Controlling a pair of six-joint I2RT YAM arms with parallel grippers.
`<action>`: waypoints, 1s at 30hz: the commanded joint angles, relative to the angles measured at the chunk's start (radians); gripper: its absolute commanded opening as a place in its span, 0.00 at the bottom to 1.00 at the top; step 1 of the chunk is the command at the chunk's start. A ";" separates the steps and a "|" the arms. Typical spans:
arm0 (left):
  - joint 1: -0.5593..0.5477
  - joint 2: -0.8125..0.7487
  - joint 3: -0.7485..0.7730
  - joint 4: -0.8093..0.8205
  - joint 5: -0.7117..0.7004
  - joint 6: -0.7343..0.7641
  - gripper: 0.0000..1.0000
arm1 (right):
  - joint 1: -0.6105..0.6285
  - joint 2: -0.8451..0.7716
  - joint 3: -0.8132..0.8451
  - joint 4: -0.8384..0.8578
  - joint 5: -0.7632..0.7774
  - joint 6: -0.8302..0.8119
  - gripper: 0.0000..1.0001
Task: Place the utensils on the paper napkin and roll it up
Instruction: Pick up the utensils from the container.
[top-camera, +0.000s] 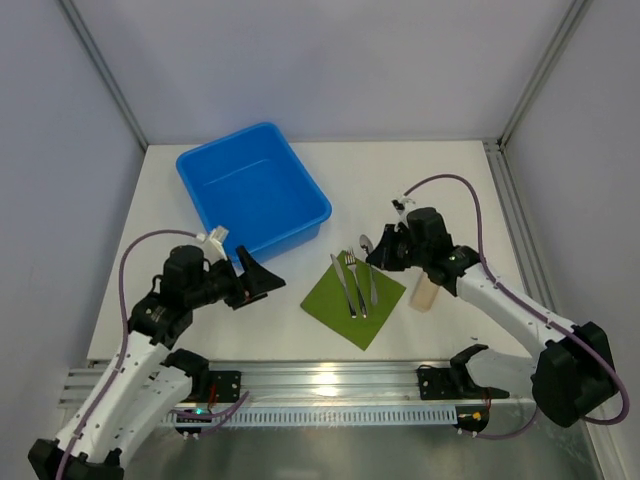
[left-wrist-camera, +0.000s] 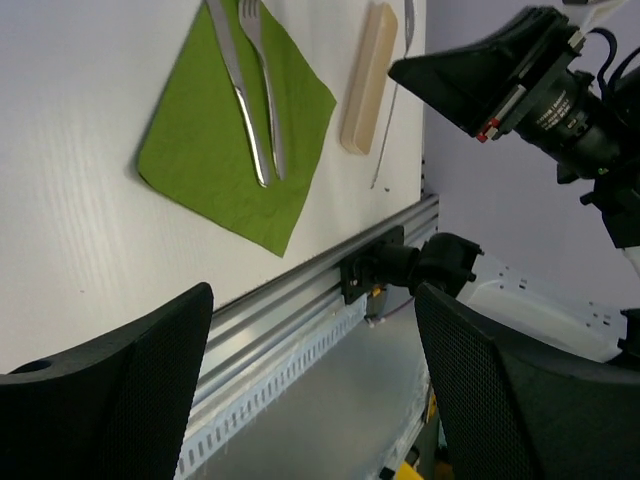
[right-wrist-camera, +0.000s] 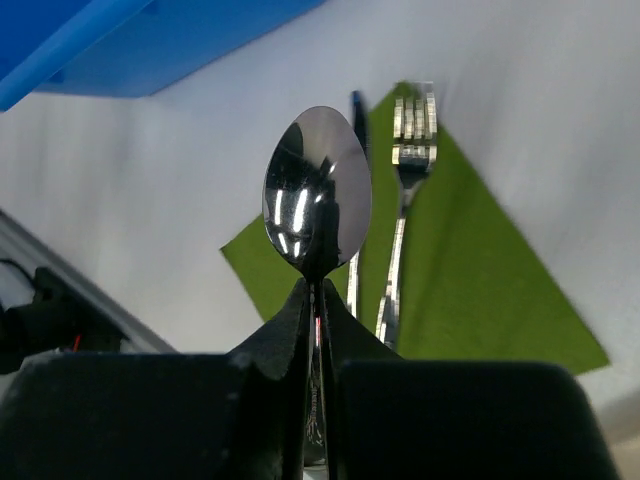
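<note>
Silvery steel, the spoon (right-wrist-camera: 316, 190) is pinched by its handle in the tightly closed right gripper (right-wrist-camera: 318, 322), bowl foremost. We see its long axis running nearly parallel to the knife (top-camera: 341, 278) and fork (top-camera: 354, 284), which lie side by side on the green napkin (top-camera: 335, 305). The spoon hangs above the napkin's right part; it does not touch the paper. The left gripper (left-wrist-camera: 315, 300), gaping wide and empty, hangs well to the napkin's left, so we judge the right arm nearer for the release.

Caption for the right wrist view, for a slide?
Right gripper shut on the spoon; fork and knife lie on the green napkin beyond.
</note>
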 joint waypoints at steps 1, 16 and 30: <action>-0.122 0.061 -0.013 0.176 -0.070 -0.066 0.83 | 0.057 0.000 -0.051 0.273 -0.205 0.016 0.04; -0.510 0.193 -0.090 0.662 -0.201 -0.118 0.83 | 0.063 -0.034 -0.231 1.058 -0.625 0.428 0.04; -0.578 0.274 -0.069 0.867 -0.218 -0.052 0.71 | 0.106 0.009 -0.200 1.229 -0.702 0.605 0.04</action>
